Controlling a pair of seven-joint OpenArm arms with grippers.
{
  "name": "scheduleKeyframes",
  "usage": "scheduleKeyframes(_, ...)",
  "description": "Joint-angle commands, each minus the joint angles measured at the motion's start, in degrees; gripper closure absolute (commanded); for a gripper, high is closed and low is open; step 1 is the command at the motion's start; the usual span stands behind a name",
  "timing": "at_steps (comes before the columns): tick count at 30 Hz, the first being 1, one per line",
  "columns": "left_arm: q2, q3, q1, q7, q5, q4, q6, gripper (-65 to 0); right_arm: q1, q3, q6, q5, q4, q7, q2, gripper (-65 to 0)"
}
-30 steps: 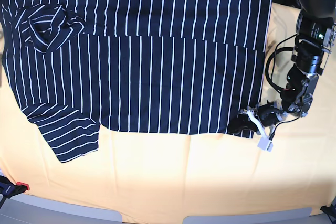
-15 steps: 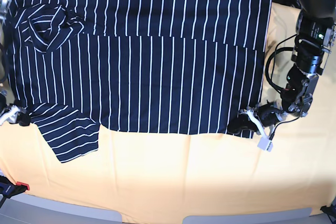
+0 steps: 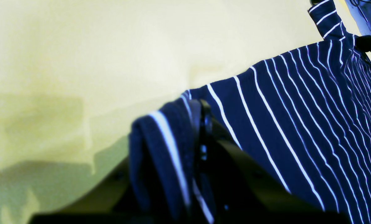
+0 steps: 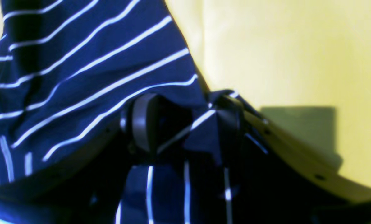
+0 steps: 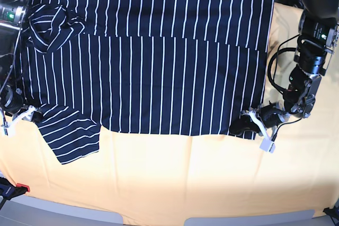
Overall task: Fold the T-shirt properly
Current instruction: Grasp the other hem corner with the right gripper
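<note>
While left claw (image 5: 244,125) pinches T-shirt (image 5: 148,62) hem corner, right claw (image 5: 27,114) straddling sleeve

Base view overhead, whole T-shirt (image 5: 159,67); wrist views close, low, sharing its opposite corners.

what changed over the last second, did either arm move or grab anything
The right gripper came in from the base view's left edge, where a second ago no arm showed, and now sits at the T-shirt edge by the sleeve, its jaws apart with cloth between them. The left gripper stayed shut on the hem corner, and the shirt lies as it did on the yellow table cover.
</note>
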Motion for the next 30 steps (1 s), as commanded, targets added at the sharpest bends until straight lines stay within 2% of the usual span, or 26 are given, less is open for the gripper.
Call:
scheduleKeyframes(1, -0.44, -0.02, -1.14, 1.29, 1.18, 0.22, -0.08, 0.0, 1.51, 0.35, -0.17, 0.50, 0.70, 1.62, 1.11, -31.9)
scheduleKeyframes(5, -0.44, -0.02, -1.11, 1.31, 1.20, 0.22, -0.08, 0.0, 1.53, 0.35, -0.15, 0.55, 0.70, 1.92, -0.11, -31.9)
scheduleKeyframes(7, -0.42, -0.02, -1.11, 1.27, 1.18, 0.22, -0.08, 0.0, 1.51, 0.35, -0.76, -0.66, 0.70, 1.92, -0.63, -28.6)
scheduleKeyframes(10, -0.39, -0.02, -1.11, 1.27, 1.18, 0.22, -0.08, 0.0, 1.44, 0.33, -3.80, -2.47, 0.70, 3.04, -1.05, -14.1)
scheduleKeyframes(12, -0.42, -0.02, -1.11, 1.27, 1.18, 0.22, -0.08, 0.0, 1.36, 0.33, -3.89, -2.40, 0.72, 4.44, -0.87, -1.7)
scheduleKeyframes(13, -0.42, -0.02, -1.14, 1.27, 1.18, 0.22, -0.08, 0.0, 1.49, 0.33, -3.45, -2.34, 0.72, 5.05, -0.79, 0.0)
scheduleKeyframes(18, -0.44, -0.02, -1.16, 1.27, 1.20, 0.22, -0.08, 0.0, 3.21, 0.35, 3.80, 0.96, 0.76, 4.24, -0.20, 0.0)
scheduleKeyframes(20, -0.44, -0.02, -1.22, 1.27, 1.20, 0.22, -0.08, 0.0, 3.61, 0.35, 5.01, 1.31, 0.79, 4.35, -0.20, 0.0)
scheduleKeyframes(23, -0.44, -0.02, -1.70, 1.27, 1.31, 0.22, -0.08, 0.0, 4.07, 0.35, 8.81, 1.29, 0.83, 4.74, -0.17, 0.0)
scheduleKeyframes(30, -0.42, -0.02, -5.68, -2.78, 8.41, 0.22, -0.08, 0.0, 4.28, 0.35, 7.98, 0.44, 0.83, 6.45, 0.48, 0.0)
